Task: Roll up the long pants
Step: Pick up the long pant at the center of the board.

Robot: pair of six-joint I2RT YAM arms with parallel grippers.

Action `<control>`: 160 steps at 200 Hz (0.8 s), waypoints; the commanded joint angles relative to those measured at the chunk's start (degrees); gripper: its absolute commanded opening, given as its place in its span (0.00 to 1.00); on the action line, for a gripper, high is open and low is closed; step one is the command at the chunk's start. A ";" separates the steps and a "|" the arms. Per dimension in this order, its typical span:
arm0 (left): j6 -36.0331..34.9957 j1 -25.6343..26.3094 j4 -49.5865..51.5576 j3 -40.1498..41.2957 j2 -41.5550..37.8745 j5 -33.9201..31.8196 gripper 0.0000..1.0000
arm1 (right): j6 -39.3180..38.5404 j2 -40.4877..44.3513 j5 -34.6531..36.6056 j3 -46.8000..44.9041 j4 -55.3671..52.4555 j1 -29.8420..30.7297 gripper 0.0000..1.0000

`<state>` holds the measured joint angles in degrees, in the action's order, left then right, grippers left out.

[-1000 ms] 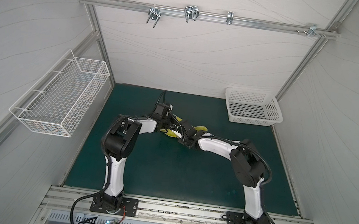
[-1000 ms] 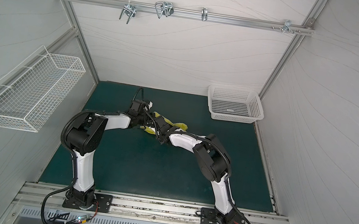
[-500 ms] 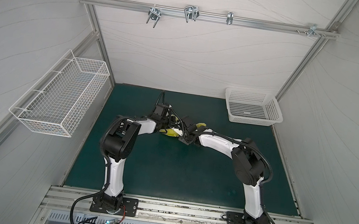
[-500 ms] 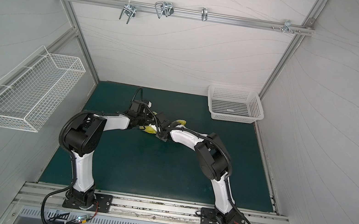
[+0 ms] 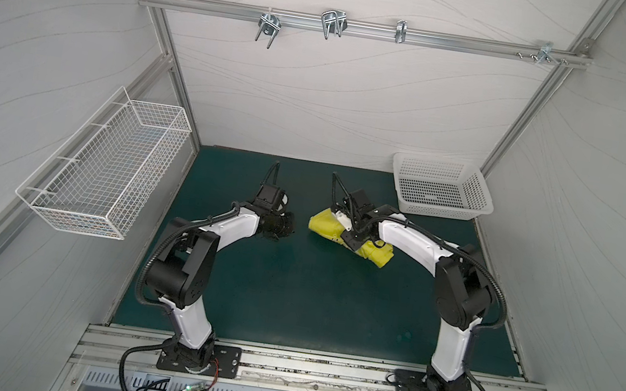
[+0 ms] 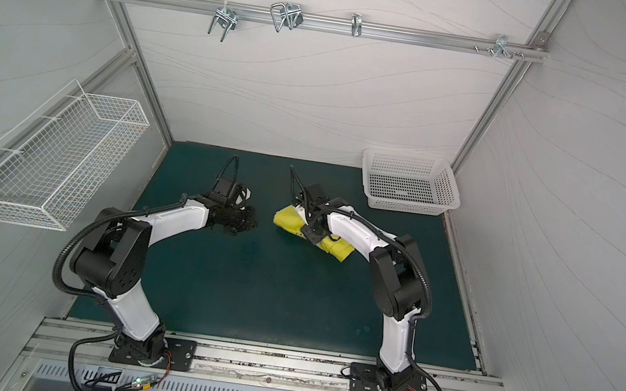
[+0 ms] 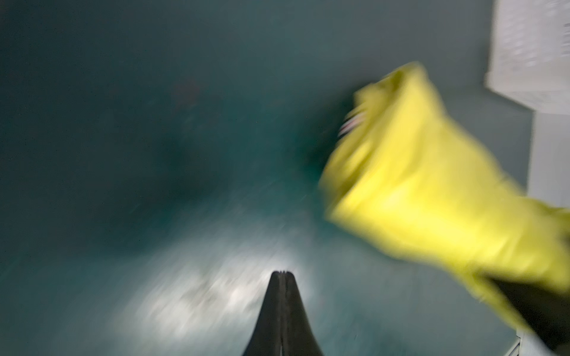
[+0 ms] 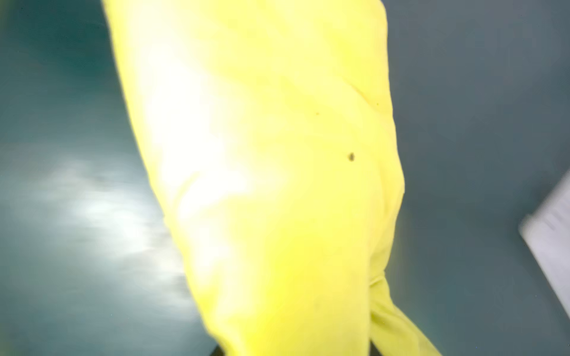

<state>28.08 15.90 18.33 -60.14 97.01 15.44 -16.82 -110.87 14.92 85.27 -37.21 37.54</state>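
Note:
The long pants (image 5: 324, 225) (image 6: 290, 220) are a compact yellow-green roll lying across the far middle of the green mat (image 5: 308, 297). My right gripper (image 5: 354, 239) (image 6: 314, 233) is down on the roll and shut on it. In the right wrist view the long pants (image 8: 277, 154) fill the picture and hide the jaws. My left gripper (image 5: 291, 225) (image 6: 253, 223) hangs shut and empty, a short gap to the left of the roll. In the blurred left wrist view my left gripper (image 7: 282, 272) is pressed together, with the long pants (image 7: 416, 191) off to one side.
A white plastic basket (image 5: 434, 162) (image 6: 413, 159) stands at the mat's back right corner, close behind the right arm. A white wire basket (image 5: 109, 166) hangs on the left wall. A metal rail with hooks (image 5: 332, 25) crosses overhead.
The left gripper has drawn back to the left, away from the roll. The right gripper has moved to the right with the roll in it.

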 commanded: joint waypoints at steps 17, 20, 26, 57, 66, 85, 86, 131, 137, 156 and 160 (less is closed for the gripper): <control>-0.61 -0.61 12.13 -1.44 -5.55 -3.35 0.00 | 3.02 2.54 5.92 1.39 -7.09 -1.56 0.00; -0.57 -0.61 12.36 -1.47 -5.85 -3.37 0.00 | 2.94 2.66 5.99 1.64 -7.21 -1.66 0.00; -0.48 -0.61 12.42 -1.44 -6.30 -3.25 0.00 | 2.67 2.98 5.92 2.09 -7.41 -1.77 0.00; -0.19 -0.61 12.72 -1.12 -7.10 -3.26 0.00 | 2.32 4.19 7.18 5.89 -8.64 -2.47 0.00; -0.19 -0.61 12.62 -1.03 -6.93 -3.21 0.00 | 2.15 4.65 6.81 6.86 -8.85 -2.56 0.00; -0.04 -0.61 12.43 -0.65 -6.60 -2.96 0.00 | 2.32 5.49 7.65 9.19 -9.06 -3.17 0.00; -0.04 -0.61 12.39 -0.62 -6.59 -2.96 0.00 | 2.23 5.53 7.57 9.38 -9.08 -3.21 0.00; -0.21 -0.61 12.18 -0.32 -6.20 -2.62 0.00 | 1.62 5.25 8.07 14.67 -9.63 -5.57 0.00; -0.21 -0.61 12.17 -0.34 -6.14 -2.58 0.00 | 1.89 5.20 7.91 15.49 -9.68 -6.15 0.00; -0.21 -0.61 12.16 -0.29 -5.89 -2.30 0.00 | 3.54 5.58 6.98 17.62 -9.25 -8.50 0.00; -0.21 -0.61 12.19 -0.24 -5.84 -2.26 0.00 | 3.83 5.69 6.78 18.07 -9.08 -9.03 0.00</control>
<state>28.16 15.31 30.13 -60.05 90.59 13.45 -14.52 -109.03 20.67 99.00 -47.31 31.57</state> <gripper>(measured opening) 0.050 0.302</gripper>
